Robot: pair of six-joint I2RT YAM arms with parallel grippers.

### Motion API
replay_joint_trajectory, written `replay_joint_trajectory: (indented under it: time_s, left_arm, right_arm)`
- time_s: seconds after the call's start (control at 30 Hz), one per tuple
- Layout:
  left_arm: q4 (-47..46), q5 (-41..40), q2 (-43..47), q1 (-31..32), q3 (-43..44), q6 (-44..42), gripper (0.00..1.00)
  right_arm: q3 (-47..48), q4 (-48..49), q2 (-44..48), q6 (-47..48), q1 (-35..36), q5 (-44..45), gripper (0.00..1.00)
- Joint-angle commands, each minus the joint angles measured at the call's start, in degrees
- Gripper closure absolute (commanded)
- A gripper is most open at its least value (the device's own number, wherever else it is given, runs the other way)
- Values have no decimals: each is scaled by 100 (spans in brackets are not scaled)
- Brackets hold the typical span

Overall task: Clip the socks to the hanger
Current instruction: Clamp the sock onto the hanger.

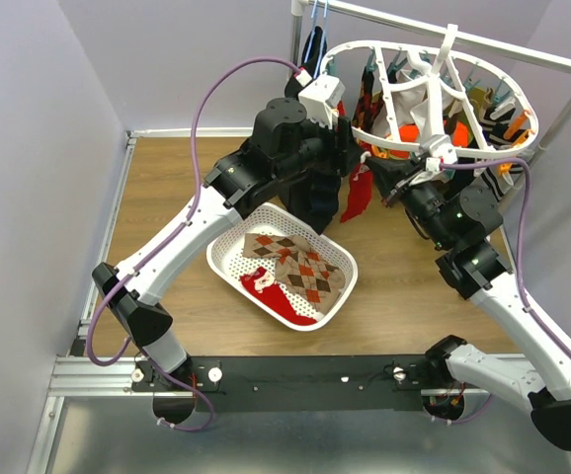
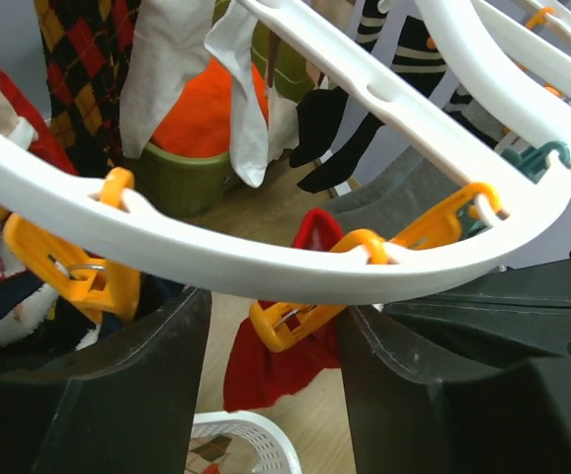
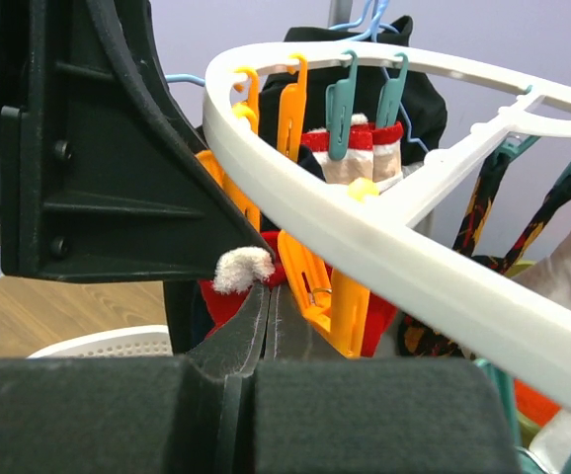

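Observation:
The white oval hanger [image 1: 483, 74] hangs from a rail at the back right, with several socks clipped to it. A red sock [image 1: 357, 197] with a white cuff dangles below its near-left rim. In the left wrist view an orange clip [image 2: 290, 321] under the hanger's ring [image 2: 266, 267] bites that red sock [image 2: 266, 370]. My left gripper [image 2: 271, 316] stands open with a finger on each side of the clip. My right gripper [image 3: 271, 286] is shut, pinching the sock's white cuff [image 3: 241, 269] beside the orange clip [image 3: 330, 286].
A white perforated basket [image 1: 228, 252] on the wooden table holds argyle socks [image 1: 300, 262] and a red sock [image 1: 276, 294]. A black garment [image 1: 313, 44] on a thin blue hanger hangs at the rail's left end. Both arms crowd together under the ring's left side.

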State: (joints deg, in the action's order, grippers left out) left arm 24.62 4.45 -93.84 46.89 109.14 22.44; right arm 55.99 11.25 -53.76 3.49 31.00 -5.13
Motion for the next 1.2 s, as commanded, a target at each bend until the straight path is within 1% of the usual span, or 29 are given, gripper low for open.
replay_joint_trajectory:
  time_s: [0.0,0.07,0.13,0.17,0.2,0.27,0.3,0.33,0.37,0.4,0.47,0.5,0.53,0.6,0.7,0.8,0.87,0.9,0.93,1.03,1.13,1.17]
  left_arm:
    - [122,-76,217,-5,151,50,32]
    - [104,-146,270,-14,142,68,27]
    - [96,-198,340,-14,134,68,26]
    - [104,-260,375,-14,134,68,26]
    - [104,-286,402,-14,125,68,25]
    - [122,-348,489,-22,125,77,24]
    - [122,-400,525,-22,134,68,24]
    - [148,-401,603,-22,125,68,24]
    - [166,-575,630,-22,116,51,24]
    - [183,-655,674,-22,99,50,24]
    - [210,-699,779,-14,64,24,24]
    - [227,-743,823,-14,20,33,24]
    - [227,-744,902,-14,-15,33,23]
    - [236,-700,990,-14,-121,50,24]
    - [236,-604,1122,4,-174,59,24]
    - [201,-559,1166,170,-78,33,24]
    - [148,-542,1096,311,19,6,24]
    - [131,-524,1053,486,115,-37,24]
    - [78,-515,957,566,160,-46,24]
    - [69,-498,676,846,414,-73,24]
    - [78,-594,412,979,599,-55,25]
    - [78,-664,367,1014,634,-29,25]
  right_arm:
    - [167,282,-29,-58,-33,38,99]
    - [211,282,-56,-85,-42,3,99]
    - [263,229,-91,-111,-33,-41,95]
    - [333,194,-100,-120,-33,-76,91]
    - [360,89,-109,-120,-33,-102,82]
    - [474,-51,-109,-138,-33,-234,74]
    - [518,-235,-109,-129,-33,-278,66]
    - [545,-350,-100,-138,-33,-357,63]
    - [580,-473,-82,-129,-33,-401,60]
    - [658,-761,-65,-120,-33,-462,54]
    - [738,-1096,-21,-120,-33,-621,49]
    - [790,-1507,23,-120,-24,-665,45]
    - [834,-1703,41,-111,-33,-726,43]
    - [914,-2281,154,-111,-33,-727,40]
    - [967,-2827,365,-111,-33,-385,39]
    - [940,-3145,655,-103,-33,116,38]
    - [984,-3286,779,-146,-33,712,38]
    - [1010,-3452,796,-173,-33,941,38]
    - [1019,-3506,805,-208,-33,1378,38]
    - [958,-3463,893,-331,-33,2083,38]
    - [844,-3392,972,-331,-33,2139,38]
    - [826,-3401,964,-488,-42,2104,38]
